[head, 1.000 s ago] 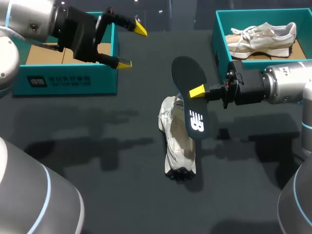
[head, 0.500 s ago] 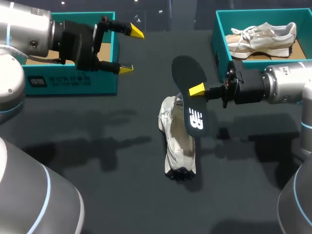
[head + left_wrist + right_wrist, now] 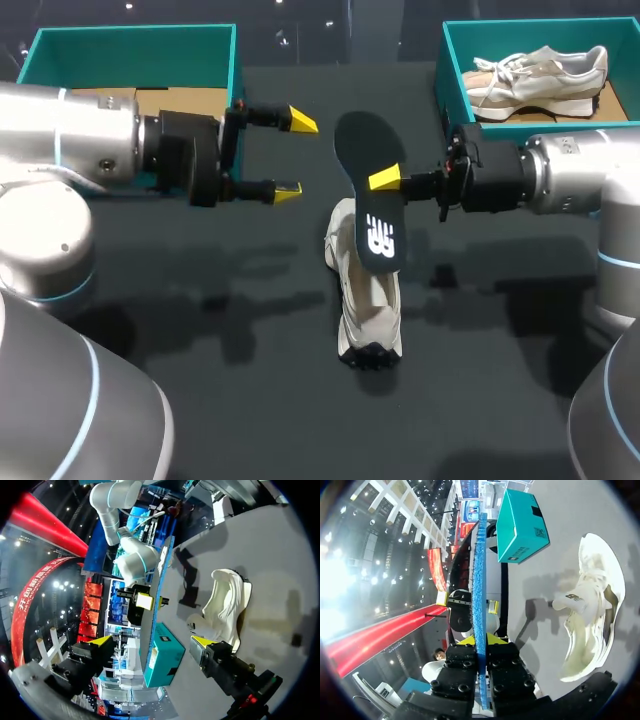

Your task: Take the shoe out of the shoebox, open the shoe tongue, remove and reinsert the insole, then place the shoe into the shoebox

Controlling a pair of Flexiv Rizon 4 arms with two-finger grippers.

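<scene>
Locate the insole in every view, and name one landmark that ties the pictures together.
Head view: the insole is mid-table, above the white shoe, pinched in the right gripper.
Left wrist view: the insole is edge-on, ahead of the open left gripper and beside the white shoe.
Right wrist view: the insole is edge-on, clamped in the right gripper.
Shared landmark: the white shoe, lying on the table in all three.

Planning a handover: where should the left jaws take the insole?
Likely the wide end of the insole, past where the right gripper pinches it, from the left: its thin edge faces the left gripper, and that end is clear of the shoe.
</scene>
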